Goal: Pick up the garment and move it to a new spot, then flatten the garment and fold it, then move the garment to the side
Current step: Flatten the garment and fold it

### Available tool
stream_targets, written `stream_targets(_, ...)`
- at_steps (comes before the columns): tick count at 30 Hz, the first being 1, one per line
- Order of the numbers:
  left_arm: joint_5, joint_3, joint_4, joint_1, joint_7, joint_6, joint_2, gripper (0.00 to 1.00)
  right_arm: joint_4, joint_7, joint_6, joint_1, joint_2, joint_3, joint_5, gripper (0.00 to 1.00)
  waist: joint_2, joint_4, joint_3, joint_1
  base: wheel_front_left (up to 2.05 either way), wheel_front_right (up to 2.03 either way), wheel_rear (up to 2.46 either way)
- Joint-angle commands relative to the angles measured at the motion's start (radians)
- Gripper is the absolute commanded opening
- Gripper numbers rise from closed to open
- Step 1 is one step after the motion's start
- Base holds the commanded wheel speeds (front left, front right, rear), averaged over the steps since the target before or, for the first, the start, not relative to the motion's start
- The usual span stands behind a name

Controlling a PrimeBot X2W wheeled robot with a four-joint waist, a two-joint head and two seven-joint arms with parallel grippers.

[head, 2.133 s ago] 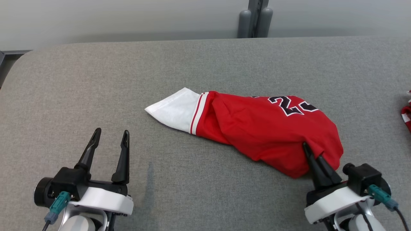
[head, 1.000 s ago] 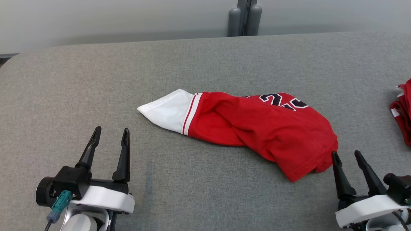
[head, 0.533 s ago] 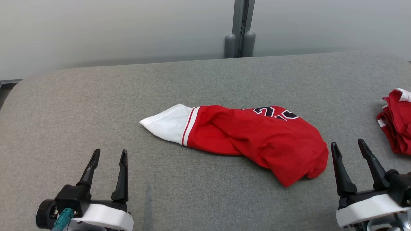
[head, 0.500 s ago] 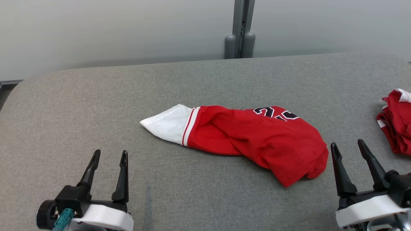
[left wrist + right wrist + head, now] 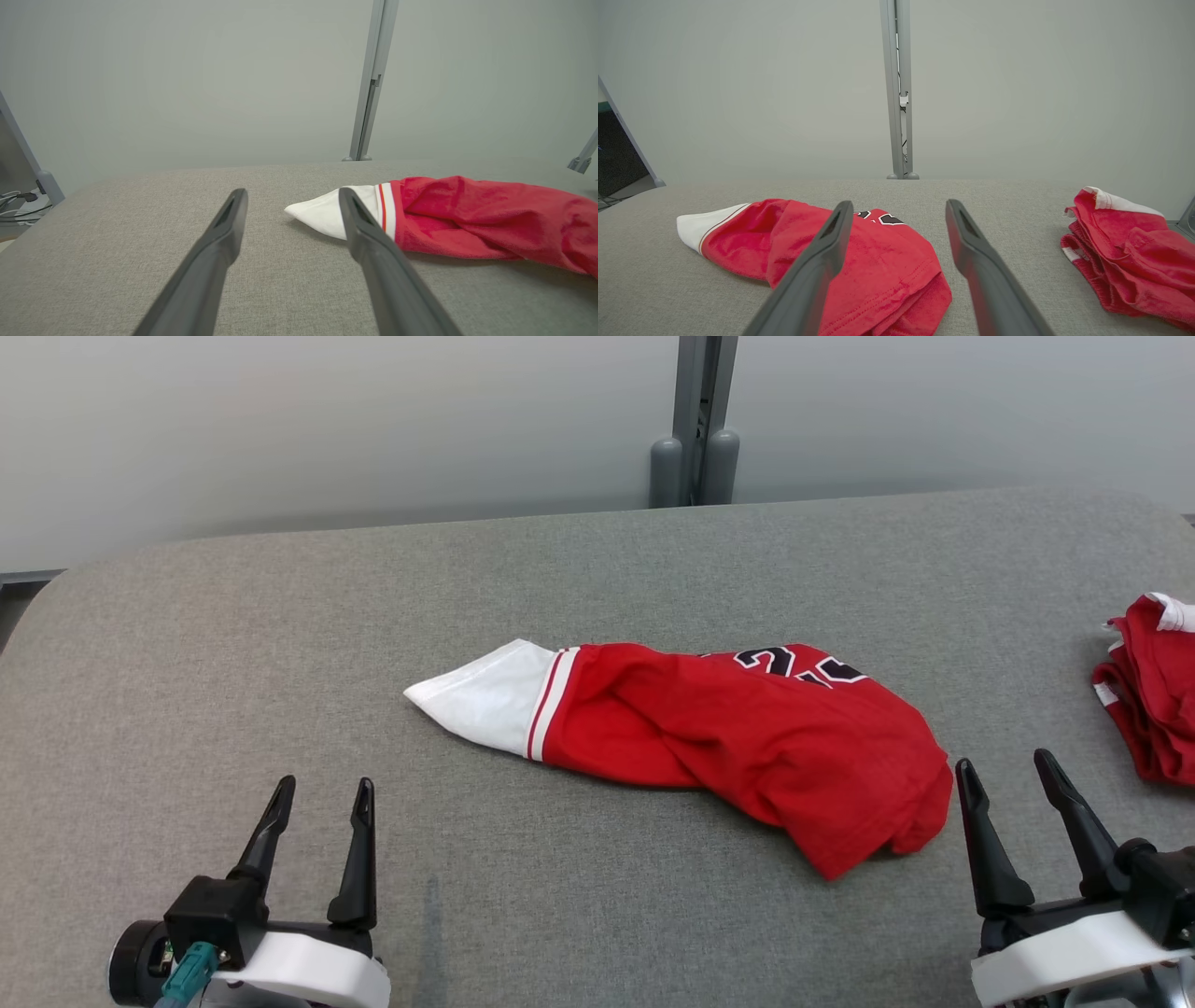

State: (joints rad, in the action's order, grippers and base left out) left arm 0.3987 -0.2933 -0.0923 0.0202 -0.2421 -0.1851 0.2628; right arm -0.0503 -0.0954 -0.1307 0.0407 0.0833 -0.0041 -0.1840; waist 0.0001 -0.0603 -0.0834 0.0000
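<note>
Right hand gapes beside the garment's near edge; left hand gapes over open tabletop.

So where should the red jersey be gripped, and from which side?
Likely the white end of the red jersey, taken by the left gripper from the left: it tapers flat and free. The right gripper could pinch the bunched opposite end.

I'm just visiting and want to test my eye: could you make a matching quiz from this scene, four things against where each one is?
1. red jersey garment with a white end
2. crumpled red cloth pile
3. grey metal post
4. left gripper

A. behind the grey padded table
B. table's right edge
C. table's middle
D. near left, open, empty

Pairs: 1-C, 2-B, 3-A, 4-D
</note>
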Motion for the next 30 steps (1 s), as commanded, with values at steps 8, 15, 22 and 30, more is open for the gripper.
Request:
stream_targets(8,0.007,-0.009,-0.012,0.089,0.014,0.022,0.01,1.0,-0.019,-0.002,0.0,-0.02,-0.001,-0.003,-0.007,1.0,-0.0001,0.002,-0.047,0.0,0.0,0.0,0.0)
stream_targets(15,0.022,-0.019,-0.083,0.266,0.084,0.07,0.015,1.0,-0.022,-0.015,0.0,-0.061,-0.001,0.009,-0.012,1.0,-0.0001,-0.022,-0.131,0.0,0.0,0.0,0.0)
stream_targets(22,0.069,-0.025,-0.33,0.47,0.185,0.156,0.024,1.0,0.007,-0.045,0.0,-0.119,-0.007,0.041,-0.022,1.0,-0.0001,-0.075,-0.222,0.0,0.0,0.0,0.0)
stream_targets(30,0.108,-0.059,-0.64,0.605,0.247,0.258,0.003,0.9,0.067,-0.081,0.0,-0.158,-0.013,0.056,-0.036,1.0,-0.0001,-0.111,-0.263,0.0,0.0,0.0,0.0)
